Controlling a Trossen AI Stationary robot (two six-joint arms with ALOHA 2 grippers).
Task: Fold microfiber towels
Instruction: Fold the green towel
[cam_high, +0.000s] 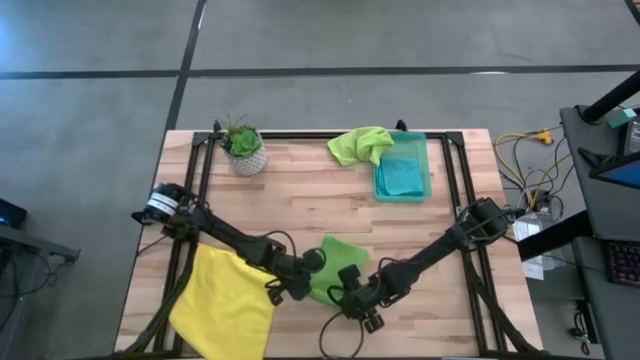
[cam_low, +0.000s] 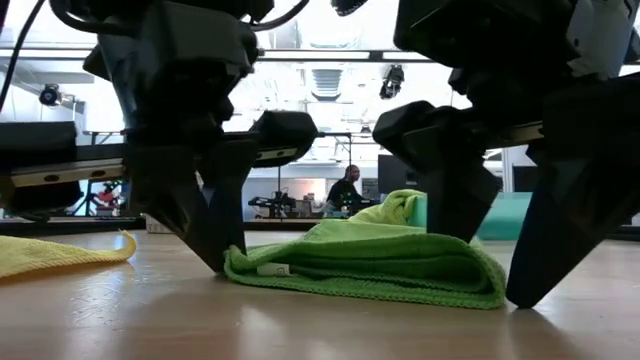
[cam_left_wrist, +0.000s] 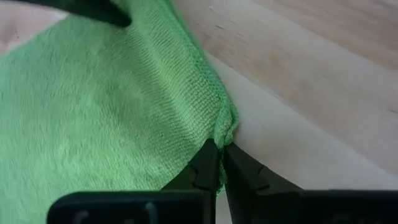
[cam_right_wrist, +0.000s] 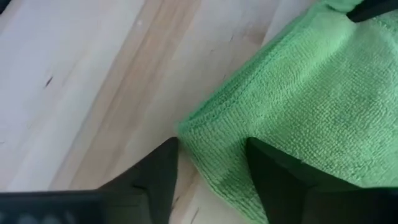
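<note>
While both arms reach down to the lower centre of the high view, the lime green towel (cam_high: 335, 268) lies folded on the worktop (cam_high: 300, 190) between them; the left gripper (cam_left_wrist: 219, 163) is clenched on one corner of that towel, its fingers pressed together with the cloth edge caught at their tips, probably to keep the fold pinned; the right gripper (cam_right_wrist: 211, 163) straddles another corner with its fingers parted, one on bare wood and the other over the cloth, nothing pinched between them yet, so I judge it is about to take that corner. A yellow towel (cam_high: 225, 300) sprawls at the lower left of the high view, hanging partly over the worktop edge; a second lime green towel (cam_high: 362, 144) is crumpled at upper centre, draped on the rim of the green bin (cam_high: 427, 172), and a teal towel (cam_high: 402, 176) lies inside the bin, so those three seem to await their turn. A small potted plant (cam_high: 245, 148) stands at upper left; the surface is pale planked wood on a black frame; in the low view, beyond the worktop, a bright room shows ceiling lights and a person seated far off.
</note>
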